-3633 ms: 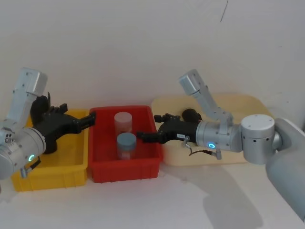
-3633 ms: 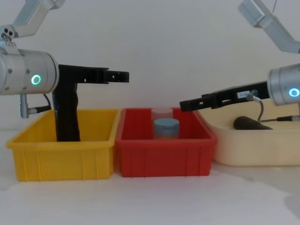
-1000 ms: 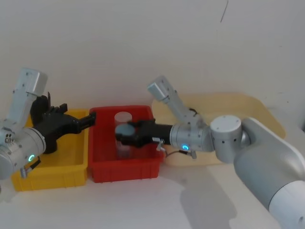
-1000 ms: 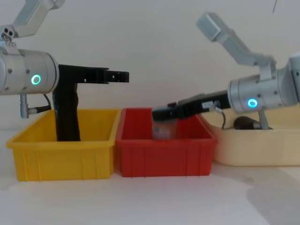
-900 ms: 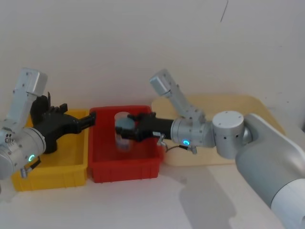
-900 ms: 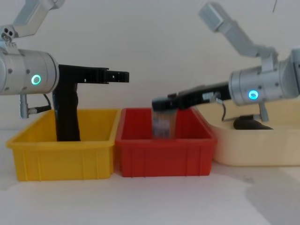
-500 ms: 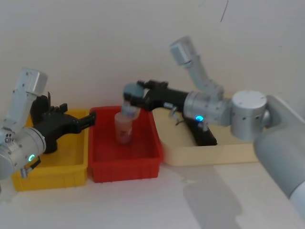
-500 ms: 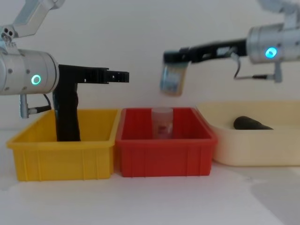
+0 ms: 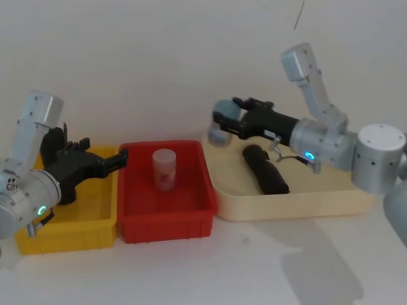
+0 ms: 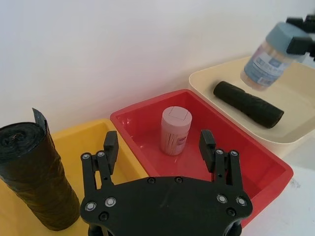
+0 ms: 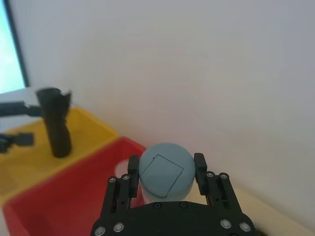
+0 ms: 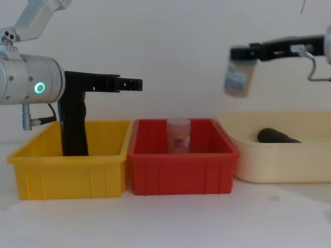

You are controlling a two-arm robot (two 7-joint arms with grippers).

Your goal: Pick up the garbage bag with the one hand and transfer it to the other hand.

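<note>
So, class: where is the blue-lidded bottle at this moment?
The blue-lidded bottle hangs in the air, clamped in the right gripper, above the left end of the cream tray, just right of the red bin.

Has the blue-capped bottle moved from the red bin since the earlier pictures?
Yes. The right gripper lifted the blue-capped bottle out of the red bin; it hangs above the cream tray.

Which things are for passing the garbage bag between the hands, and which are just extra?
For the job: garbage bag lying in the cream tray; left gripper, open; right gripper, shut on a bottle.
Extra: bottle; pink jar in the red bin; other black roll standing in the yellow bin.
</note>
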